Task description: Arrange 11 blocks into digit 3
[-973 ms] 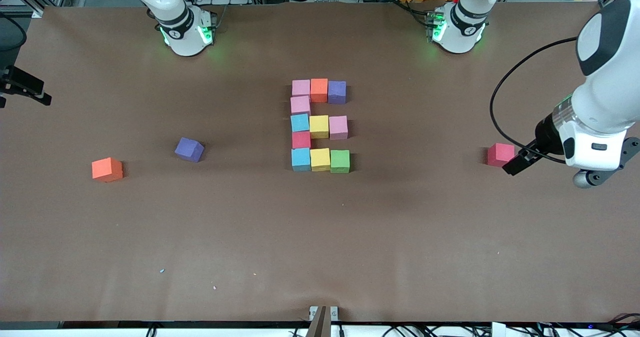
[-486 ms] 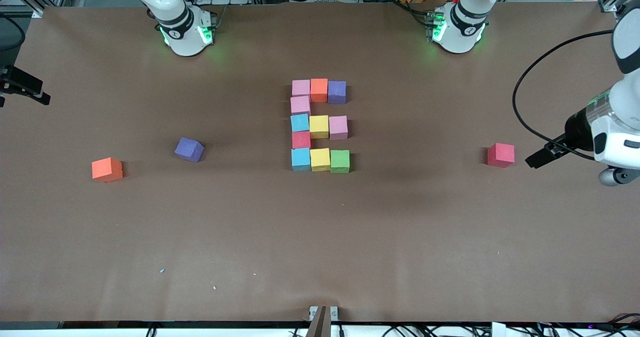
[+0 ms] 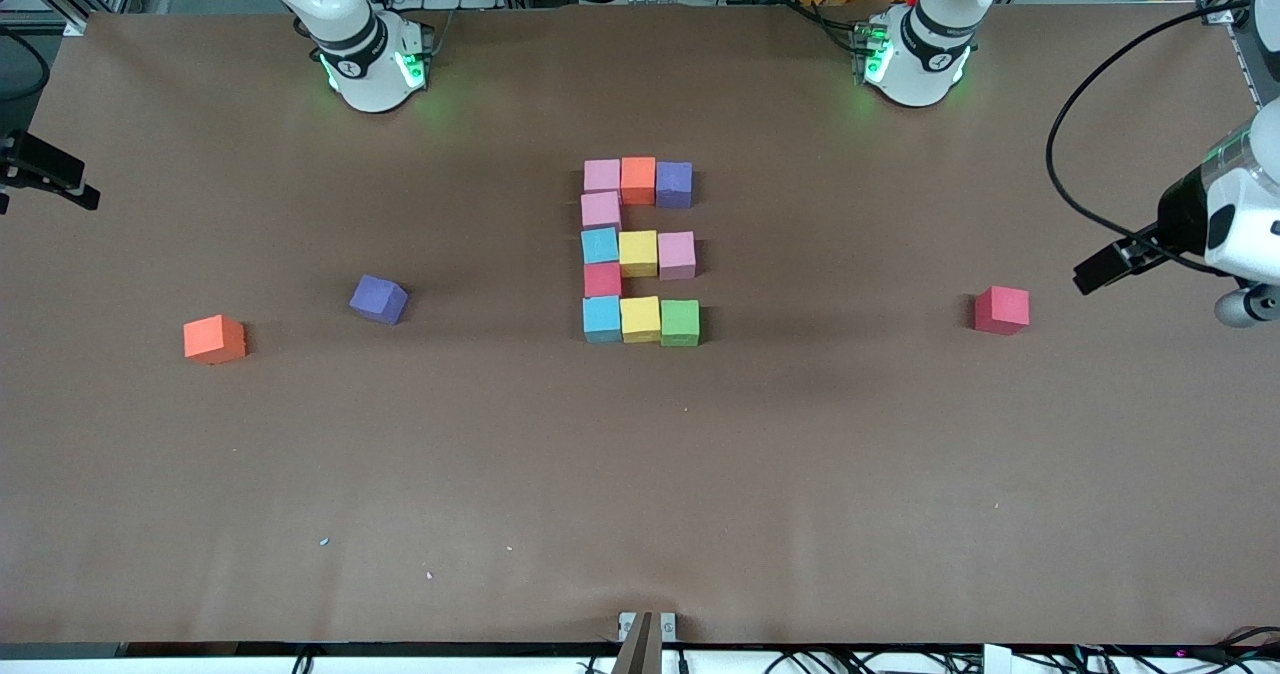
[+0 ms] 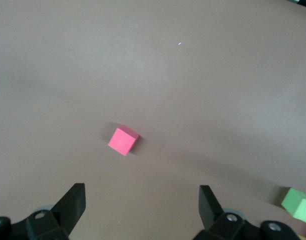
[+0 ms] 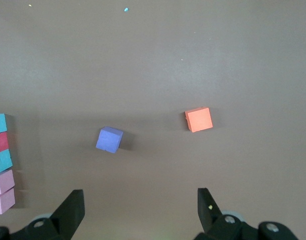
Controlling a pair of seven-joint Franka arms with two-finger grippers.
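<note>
Digit 3 (image 3: 640,251): eleven touching blocks at table centre, three wide, five tall, reading mirrored; the figure looks complete.

Left gripper (image 3: 1110,266): fingers apart, empty. It has drawn back toward the left arm's end of the table over the last second, away from the spare red block (image 3: 1002,310).

Right gripper (image 5: 139,210): fingers apart, empty, waiting above the spare purple block (image 5: 109,139) and spare orange block (image 5: 199,119).

Judgement: arms clearing out; task likely finished.
</note>
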